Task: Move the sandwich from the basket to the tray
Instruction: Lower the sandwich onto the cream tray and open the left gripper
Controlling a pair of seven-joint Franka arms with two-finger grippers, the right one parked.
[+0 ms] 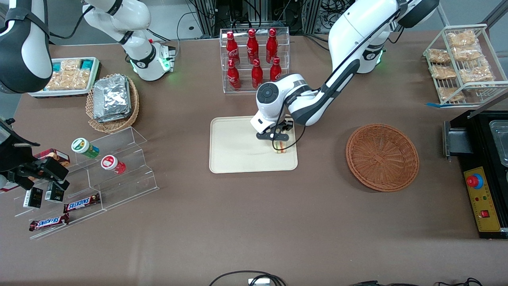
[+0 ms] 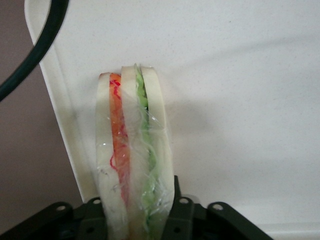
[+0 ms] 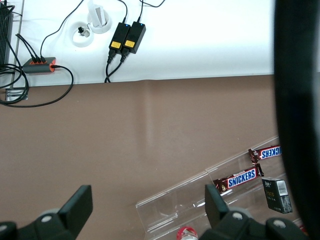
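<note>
Pincer (image 1: 280, 147) clamps one sandwich (image 1: 281, 148) upright on the single tray (image 1: 234, 147); one basket (image 1: 382, 156) nearby

- Even overhead light is falling on the brown table (image 1: 246, 222), leaving the front view bright and sharp.
- The basket (image 1: 382, 157) is casting a soft, narrow shadow on the side nearer the front camera.
- The gripper (image 1: 280, 143), low over the tray (image 1: 230, 159) and closed on the sandwich (image 1: 280, 147), is throwing a faint shadow onto the tray.
- Plastic wrap on the sandwich (image 2: 134, 160) is glinting in the left wrist view; the tray (image 2: 240, 100) there is looking washed-out and soft.
- Foil packets (image 1: 112, 97) are glaring.
</note>
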